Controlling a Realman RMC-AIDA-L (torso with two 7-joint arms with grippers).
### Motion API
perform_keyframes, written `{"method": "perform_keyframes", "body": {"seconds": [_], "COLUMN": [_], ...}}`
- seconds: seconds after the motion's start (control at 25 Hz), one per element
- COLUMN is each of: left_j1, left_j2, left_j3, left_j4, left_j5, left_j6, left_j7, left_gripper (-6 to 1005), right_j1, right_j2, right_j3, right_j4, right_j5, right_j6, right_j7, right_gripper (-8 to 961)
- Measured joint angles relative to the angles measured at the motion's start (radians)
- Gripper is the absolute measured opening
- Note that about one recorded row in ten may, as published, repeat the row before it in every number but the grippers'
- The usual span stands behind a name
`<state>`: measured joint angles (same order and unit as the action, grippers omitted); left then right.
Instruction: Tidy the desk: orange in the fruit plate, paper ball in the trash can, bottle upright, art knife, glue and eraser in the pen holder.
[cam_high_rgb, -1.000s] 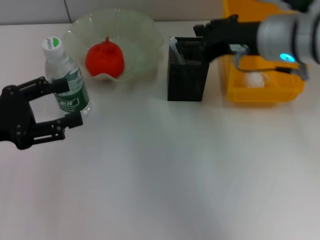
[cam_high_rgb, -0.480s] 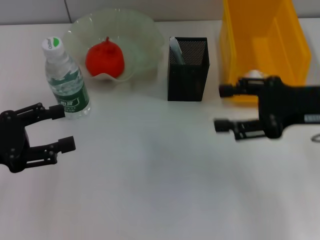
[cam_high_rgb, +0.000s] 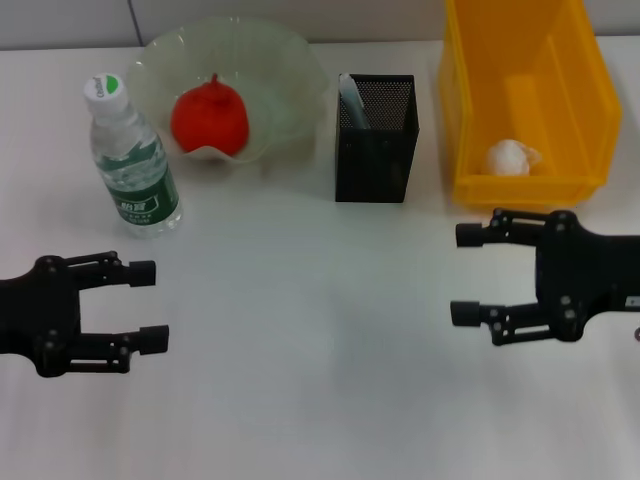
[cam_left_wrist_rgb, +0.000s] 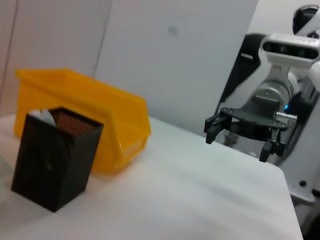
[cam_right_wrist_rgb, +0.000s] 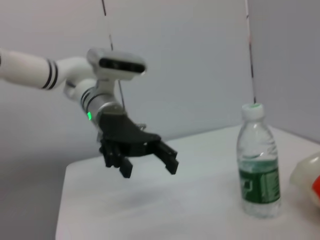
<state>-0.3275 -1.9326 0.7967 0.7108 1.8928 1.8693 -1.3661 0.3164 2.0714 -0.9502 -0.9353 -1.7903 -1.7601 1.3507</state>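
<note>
1. Orange (cam_high_rgb: 209, 117): lying in the fruit plate (cam_high_rgb: 290, 62) at 11 o'clock on the desk; unchanged over the last second.
2. Bottle (cam_high_rgb: 132, 158): standing upright at 10 o'clock, cap uppermost, just beside the fruit plate; released, with nothing touching it.
3. Left gripper (cam_high_rgb: 147, 305): at 8 o'clock, jaws spread wide and empty; a second ago raised in front of the bottle, now drawn back toward the desk's near edge, well apart from it.
4. Pen holder (cam_high_rgb: 374, 140): at 12 o'clock, between fruit plate and trash can (cam_high_rgb: 472, 110); a pale object leaning inside, too indistinct to name. Art knife, glue and eraser not visible anywhere on the open desk, so judged to be inside.
5. Paper ball (cam_high_rgb: 511, 157): resting on the floor of the trash can at 1 o'clock, near its front wall.
6. Right gripper (cam_high_rgb: 465, 274): at 4 o'clock, jaws wide apart, holding nothing; a second ago reaching over the pen holder and trash can, now pulled back in front of the trash can.
7. Meaning for the task: every visible item sits in its named place, and both arms retreating empty suggests completion rather than a fresh pickup; only the pen holder's contents left unconfirmed.
</note>
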Motion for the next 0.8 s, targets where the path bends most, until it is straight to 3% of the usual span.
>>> {"method": "perform_keyframes", "body": {"seconds": [0.2, 0.4, 0.8], "left_j1": [-0.043, -0.085, -0.106], "left_j2": [-0.001, -0.011, -0.027], "left_j3": [0.003, 0.003, 0.006], "left_j4": [0.001, 0.002, 0.011], "left_j5": [0.061, 0.111, 0.114], "left_j6": [0.003, 0.011, 0.025], "left_j7": [-0.026, -0.036, -0.036], "left_gripper": [840, 840, 840], "right_j1": [0.025, 0.027, 0.027], "right_j2": [0.004, -0.006, -0.023], "right_j3": [0.001, 0.010, 0.013], "right_j4": [0.021, 0.046, 0.096], "right_j5": [-0.067, -0.075, -0.076], "right_j6": [-0.013, -0.024, -0.019], "right_j7": [-0.003, -0.003, -0.005], "right_gripper": [840, 840, 840]}}
